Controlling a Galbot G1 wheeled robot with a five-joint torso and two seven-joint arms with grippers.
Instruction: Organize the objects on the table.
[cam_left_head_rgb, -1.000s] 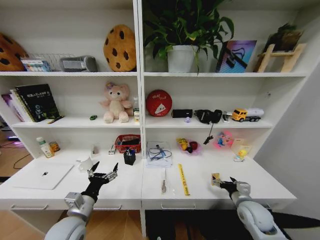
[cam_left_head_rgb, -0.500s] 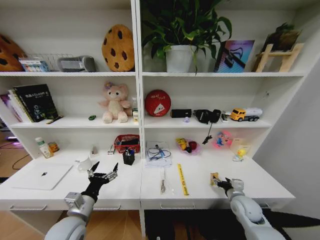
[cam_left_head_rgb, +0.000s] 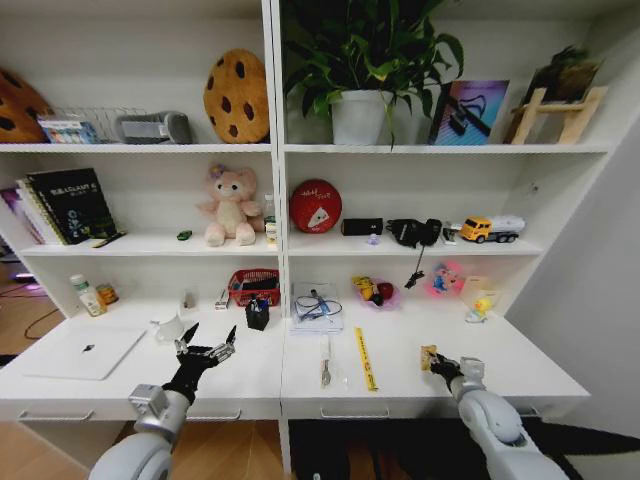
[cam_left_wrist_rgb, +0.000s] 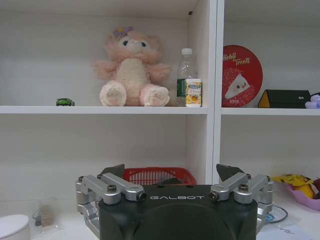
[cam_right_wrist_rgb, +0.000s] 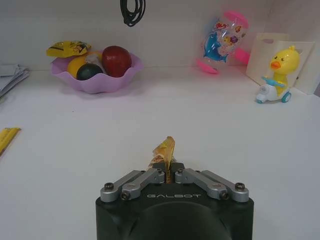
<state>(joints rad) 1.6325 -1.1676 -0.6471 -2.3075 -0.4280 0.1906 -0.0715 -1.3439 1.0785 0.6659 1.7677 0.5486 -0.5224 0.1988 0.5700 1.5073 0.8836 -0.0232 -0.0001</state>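
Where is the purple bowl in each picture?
Head view: the purple bowl sits at the back of the desk, right of the shelf's middle divider.
Left wrist view: on the desk past the open left gripper, cut off by the frame.
Right wrist view: far beyond the right gripper, which is shut on a small golden wrapper; bowl.
Shared landmark: the yellow packet in the bowl.

At lower left of the frame the left gripper (cam_left_head_rgb: 205, 345) hovered over the white desk (cam_left_head_rgb: 250, 375), fingers spread. At lower right, the right gripper (cam_left_head_rgb: 437, 362) pinched a small yellowish packet (cam_left_head_rgb: 429, 353).
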